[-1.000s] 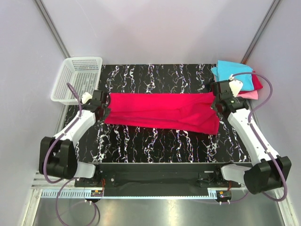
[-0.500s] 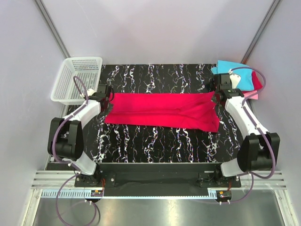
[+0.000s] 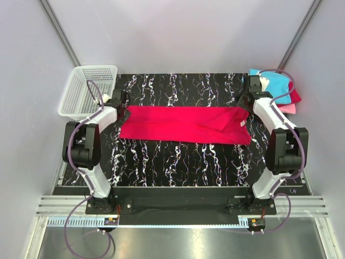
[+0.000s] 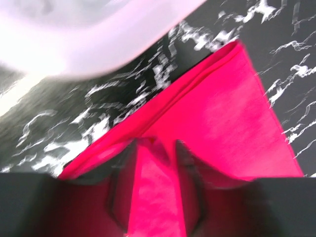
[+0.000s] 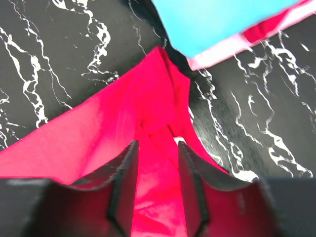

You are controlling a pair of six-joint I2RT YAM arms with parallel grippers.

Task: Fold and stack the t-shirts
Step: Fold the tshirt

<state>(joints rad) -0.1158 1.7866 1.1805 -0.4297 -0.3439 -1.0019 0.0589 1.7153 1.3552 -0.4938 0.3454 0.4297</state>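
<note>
Since it is plain soft cloth, the bright crimson-red short-sleeved t-shirt (image 3: 183, 124) should be light, limp and without any stiffness. We judge it will sag and slide over itself wherever it isn't supported, and we see it laid out as a long folded band across the middle of the black white-veined marble-look table (image 3: 178, 162). At its left end sits the left gripper (image 4: 155, 145), jaws parted partway, red fabric lying in the gap and nothing pinched that we can see. Over at the other end the right gripper (image 5: 157, 144) shows the same: fingers apart over a rumpled corner, not clamped. For the next fold we'd take the band by its two short ends, biting through all the layers near the corners, because a hold on the top layer alone would likely let the fold peel open. Just beyond the right end, at the table's far right corner, waits the pile: a cyan t-shirt (image 3: 277, 83) on top, with a dark red t-shirt (image 3: 294, 96) and a pink t-shirt (image 3: 288, 108) peeking out beneath. Far left stands the white plastic mesh basket (image 3: 96, 67), apart from the cloth.
</note>
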